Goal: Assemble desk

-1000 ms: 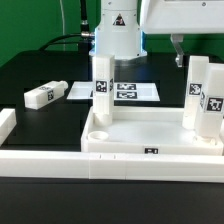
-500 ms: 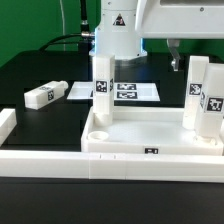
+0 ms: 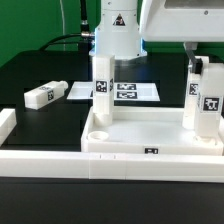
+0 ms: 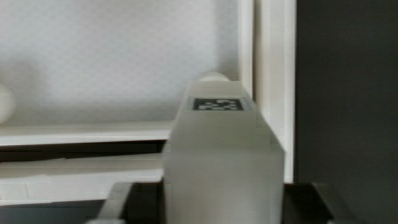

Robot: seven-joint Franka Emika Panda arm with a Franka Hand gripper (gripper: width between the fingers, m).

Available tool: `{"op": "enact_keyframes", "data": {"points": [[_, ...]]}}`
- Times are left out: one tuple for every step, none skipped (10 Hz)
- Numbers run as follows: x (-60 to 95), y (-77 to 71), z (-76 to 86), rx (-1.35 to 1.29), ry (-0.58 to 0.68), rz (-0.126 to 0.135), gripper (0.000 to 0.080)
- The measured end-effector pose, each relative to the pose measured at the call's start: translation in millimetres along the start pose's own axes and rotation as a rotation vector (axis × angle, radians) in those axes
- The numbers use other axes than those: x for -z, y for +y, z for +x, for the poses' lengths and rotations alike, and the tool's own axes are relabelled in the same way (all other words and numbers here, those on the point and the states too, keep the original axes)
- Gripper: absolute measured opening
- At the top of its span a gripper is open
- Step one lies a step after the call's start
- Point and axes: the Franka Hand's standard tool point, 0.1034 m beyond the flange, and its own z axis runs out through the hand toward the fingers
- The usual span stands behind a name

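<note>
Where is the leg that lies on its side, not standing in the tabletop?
In the exterior view the loose leg lies on the black table at the exterior view's left, just left of the marker board and beyond the tabletop.

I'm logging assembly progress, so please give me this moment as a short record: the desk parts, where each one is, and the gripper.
tabletop: flat on the table
left leg: upright at the tabletop's back corner, on the exterior view's left
rear right leg: upright, on the exterior view's right
front right leg: upright, just in front of it
loose leg: lying on the table, apart from the tabletop
gripper: at the rear right leg's top, fingers either side; contact unclear
marker board: behind the tabletop
</note>
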Motion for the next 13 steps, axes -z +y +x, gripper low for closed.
{"op": "enact_keyframes", "data": {"points": [[-0.1,0.0,0.0,0.0,0.0,0.0,0.0288],[0.0,0.1,0.0,-0.004,0.0,0.0,0.0288],[0.0,0.2,0.0,-0.03,0.0,0.0,0.0288],[0.0,0.5,0.1,-0.031,0.0,0.0,0.0288],[-0.1,0.3,0.1,-0.106,0.0,0.002,0.0288],[-0.2,0.3,0.1,-0.194,0.0,0.002,0.0288],[-0.2,0.3,0.1,-0.254,0.0,0.002,0.0288],[-0.2,0.2,0.0,-0.322,-0.001,0.002,0.0288],[-0.2,0.1,0.0,-0.401,-0.001,0.002,0.029],[-0.2,0.1,0.0,-0.462,-0.001,0.002,0.029],[-0.3,0.0,0.0,-0.531,-0.001,0.002,0.029],[-0.4,-0.3,-0.1,-0.616,-0.002,0.003,0.029],[-0.6,-0.2,-0.3,-0.72,-0.003,0.004,0.029]]}}
